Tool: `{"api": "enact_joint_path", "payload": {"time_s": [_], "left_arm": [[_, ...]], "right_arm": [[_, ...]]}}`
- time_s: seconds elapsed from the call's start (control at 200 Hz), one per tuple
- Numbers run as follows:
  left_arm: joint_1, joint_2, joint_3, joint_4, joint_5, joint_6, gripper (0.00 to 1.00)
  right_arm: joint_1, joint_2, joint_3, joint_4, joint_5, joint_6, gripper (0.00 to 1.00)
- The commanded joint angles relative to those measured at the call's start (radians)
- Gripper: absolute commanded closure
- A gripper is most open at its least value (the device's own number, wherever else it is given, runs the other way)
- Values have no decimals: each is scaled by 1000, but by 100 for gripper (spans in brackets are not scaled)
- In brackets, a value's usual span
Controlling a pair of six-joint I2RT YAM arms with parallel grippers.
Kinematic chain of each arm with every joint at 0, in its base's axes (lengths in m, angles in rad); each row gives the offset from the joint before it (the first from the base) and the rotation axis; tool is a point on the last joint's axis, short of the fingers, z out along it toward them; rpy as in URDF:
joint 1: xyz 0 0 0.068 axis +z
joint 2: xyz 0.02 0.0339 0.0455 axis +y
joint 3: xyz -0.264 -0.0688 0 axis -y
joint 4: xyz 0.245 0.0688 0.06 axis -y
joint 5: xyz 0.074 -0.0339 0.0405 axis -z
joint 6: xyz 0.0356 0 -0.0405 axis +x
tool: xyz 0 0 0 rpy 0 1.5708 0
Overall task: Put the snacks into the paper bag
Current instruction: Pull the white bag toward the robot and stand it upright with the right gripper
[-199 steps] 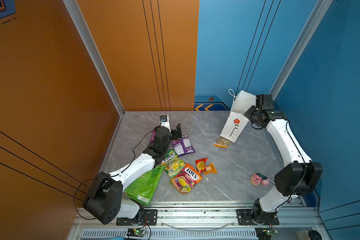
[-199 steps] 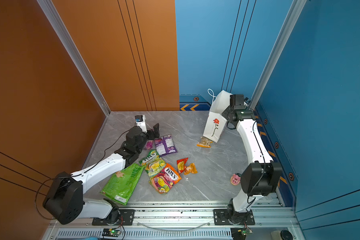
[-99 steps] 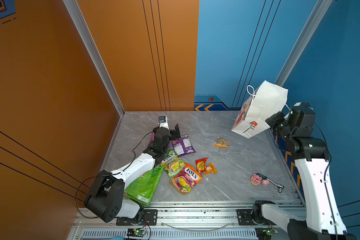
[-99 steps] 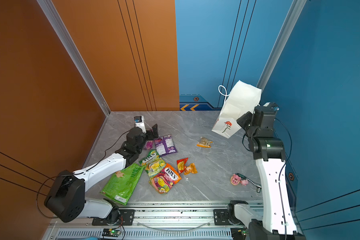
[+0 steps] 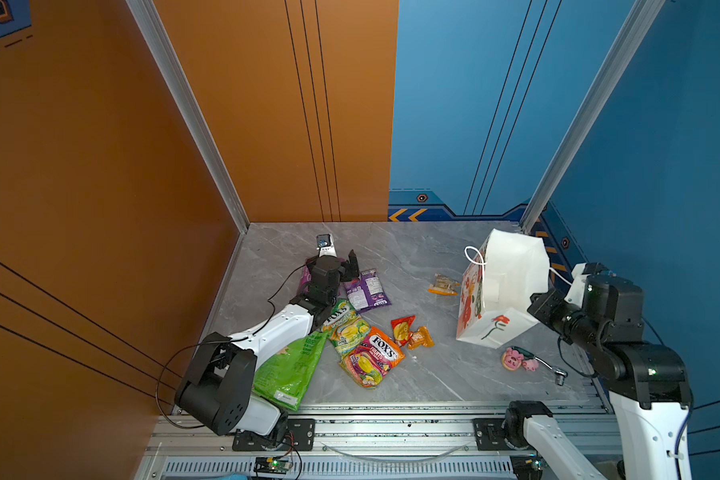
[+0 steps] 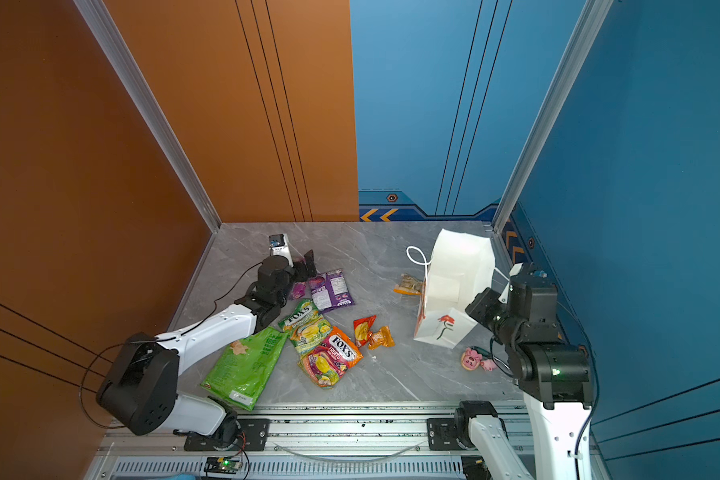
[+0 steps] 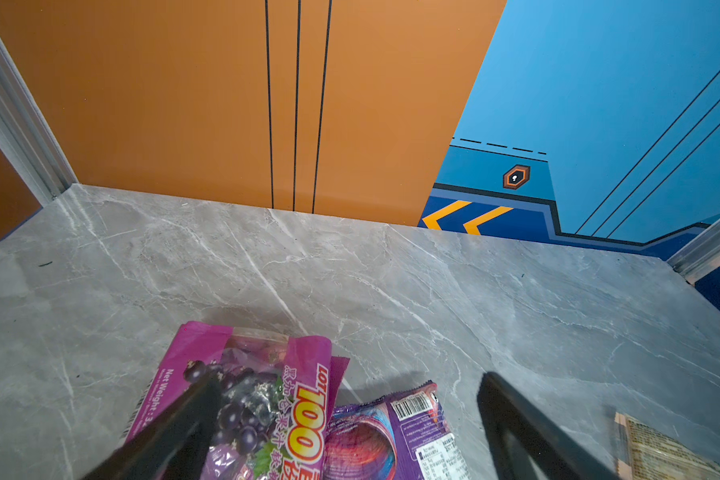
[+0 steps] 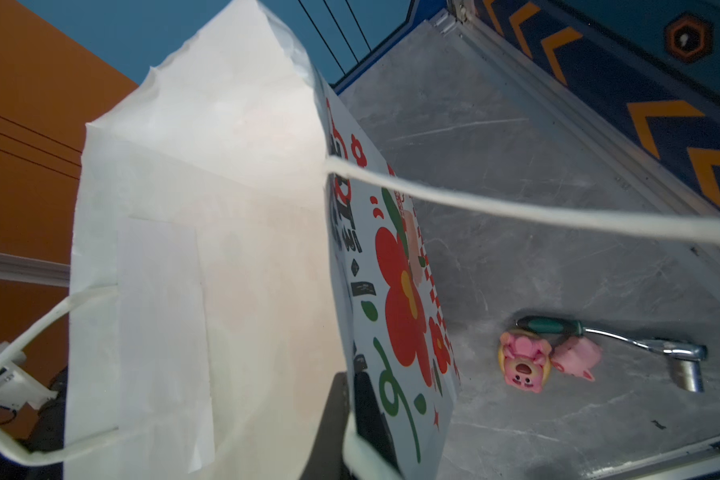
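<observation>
Right wrist view gives you the paper bag (image 8: 208, 249) close up: matte white paper, creased along its folded side, with red flowers and green stems printed on the outer face. A round white cord handle (image 8: 516, 212) stretches across the frame. Your right fingers (image 8: 368, 409) are together on the bag's rim, pinching the paper wall between them. In both top views the bag leans at the right of the grey, veined counter (image 5: 412, 257), its boxy mouth gaping upward. The lower corner sits just beside two pink pig toys (image 5: 514, 358) and a chrome ratchet wrench (image 5: 545, 365). The snacks lie out on the counter, all glossy film: two crinkled FOX'S bags (image 5: 371, 357) overlap near the middle, and a large flat green bag (image 5: 292, 365) lies partly under your left arm. Small red and orange packets (image 5: 410, 332) sit between the FOX'S bags and the paper bag. A small tan packet (image 5: 443, 284) lies near the bag's far side. Your left fingers (image 7: 512, 415) stand wide apart over two purple grape packets (image 7: 267, 399); they do not touch the film.
</observation>
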Motion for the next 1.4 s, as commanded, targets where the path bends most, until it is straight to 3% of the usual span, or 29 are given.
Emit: {"api": "enact_joint_path", "payload": {"time_s": [0.0, 0.23, 0.501, 0.561, 0.676, 0.741, 0.846, 1.001, 1.111, 1.176, 1.282, 1.397], "left_arm": [[6, 11, -2, 15, -31, -11, 2], [6, 16, -6, 16, -52, -8, 2], [7, 0, -2, -23, -89, -25, 2], [20, -16, 44, -146, -92, -80, 2], [49, -33, 186, -513, 1, -159, 2], [41, -40, 276, -727, -10, -185, 2], [25, -88, 295, -943, -25, -213, 2], [30, -238, 174, -1124, -33, -319, 2], [41, -327, 83, -1210, 15, -392, 0], [38, -358, 46, -1226, 88, -398, 6], [11, -353, 35, -1284, 180, -402, 13], [-66, -279, 70, -1395, 105, -423, 17]], "right_arm": [[16, -57, -126, -63, -78, 32, 100], [41, -185, -356, -4, -138, 106, 100], [43, -138, -290, -36, -20, 14, 100], [41, -128, -280, -31, -4, 0, 100], [41, -121, -278, -9, -8, -23, 100], [40, -126, -275, 7, -5, -36, 100], [40, -140, -281, 36, 10, -52, 100], [38, -156, -314, 79, 26, -53, 100], [37, -173, -340, 114, 32, -56, 100], [37, -183, -355, 132, 35, -59, 100], [37, -185, -372, 147, 44, -61, 100], [38, -184, -395, 167, 41, -64, 100]]}}
